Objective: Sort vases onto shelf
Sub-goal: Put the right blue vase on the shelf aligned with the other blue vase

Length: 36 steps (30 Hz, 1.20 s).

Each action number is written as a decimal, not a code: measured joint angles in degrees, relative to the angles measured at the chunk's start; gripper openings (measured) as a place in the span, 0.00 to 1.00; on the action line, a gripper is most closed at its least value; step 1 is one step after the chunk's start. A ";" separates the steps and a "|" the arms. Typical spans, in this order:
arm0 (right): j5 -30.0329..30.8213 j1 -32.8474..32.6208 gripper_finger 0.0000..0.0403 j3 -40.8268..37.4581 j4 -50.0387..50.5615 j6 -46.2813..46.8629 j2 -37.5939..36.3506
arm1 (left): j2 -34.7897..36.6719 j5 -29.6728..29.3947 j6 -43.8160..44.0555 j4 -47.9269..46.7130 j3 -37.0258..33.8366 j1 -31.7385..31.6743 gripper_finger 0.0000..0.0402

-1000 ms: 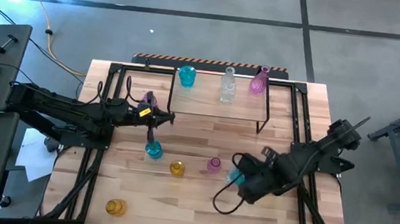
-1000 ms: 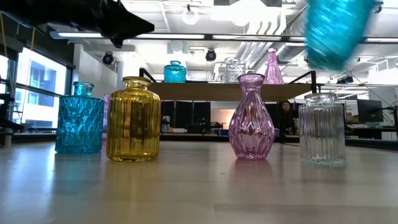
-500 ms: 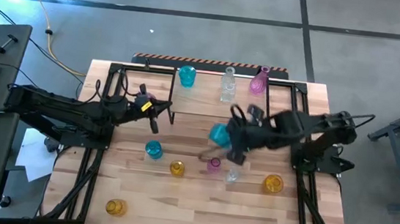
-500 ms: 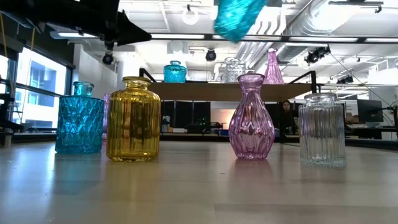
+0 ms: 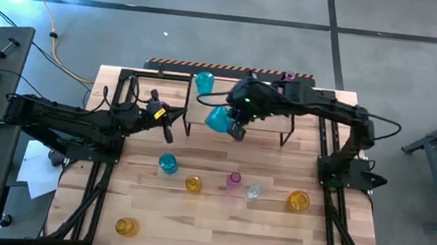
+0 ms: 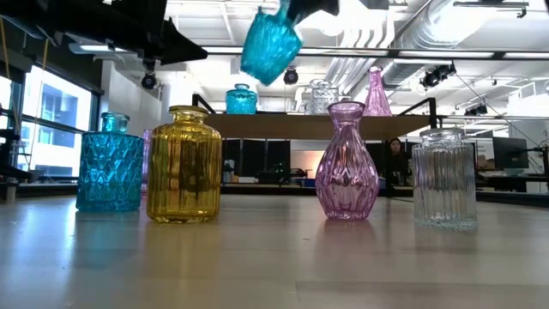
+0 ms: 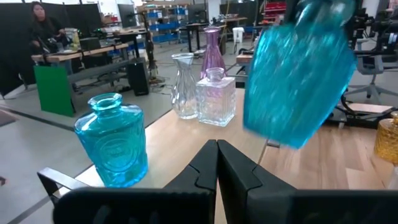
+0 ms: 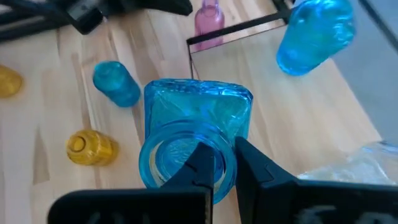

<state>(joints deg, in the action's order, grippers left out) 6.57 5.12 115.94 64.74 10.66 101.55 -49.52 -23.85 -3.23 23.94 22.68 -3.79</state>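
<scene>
Four glass vases already stand on the wood-topped shelf. Right end effector pinches a teal ribbed glass vase by its rim above the shelf's front edge; several wait on the tabletop. Left end effector, pressed together, idles.

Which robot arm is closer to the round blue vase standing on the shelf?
The right. Its gripper hangs over the shelf just beside the round blue vase, carrying another blue vase. The left gripper waits farther off, past the shelf's left end.
</scene>
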 joint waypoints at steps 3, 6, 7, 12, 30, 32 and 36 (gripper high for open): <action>-3.40 1.93 0.02 4.20 1.04 -2.70 4.31 | 0.00 0.02 -0.02 -0.08 0.00 0.00 0.00; -4.11 3.47 0.02 11.42 4.65 -5.46 9.52 | 0.00 0.04 -0.02 -0.14 0.02 0.00 0.00; -4.33 4.06 0.02 14.31 6.20 -6.20 11.37 | 0.00 0.04 -0.01 -0.18 0.01 0.00 0.00; -9.34 7.81 0.02 14.97 4.59 -6.80 13.68 | -0.02 1.91 0.85 -0.21 0.02 0.00 0.00; -11.57 8.31 0.02 19.09 5.61 -9.23 13.93 | -4.55 8.76 2.56 1.86 0.02 -0.37 0.00; -11.57 8.26 0.02 19.10 6.36 -9.20 13.85 | -6.19 8.76 2.58 3.01 0.00 -0.37 0.00; -11.59 8.26 0.02 18.81 8.37 -8.54 13.84 | -10.03 8.76 2.49 5.86 0.02 -0.37 0.00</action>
<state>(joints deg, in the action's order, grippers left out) -5.02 13.39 134.75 73.11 2.12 115.39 -59.55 -15.10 -0.74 29.80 22.70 -4.16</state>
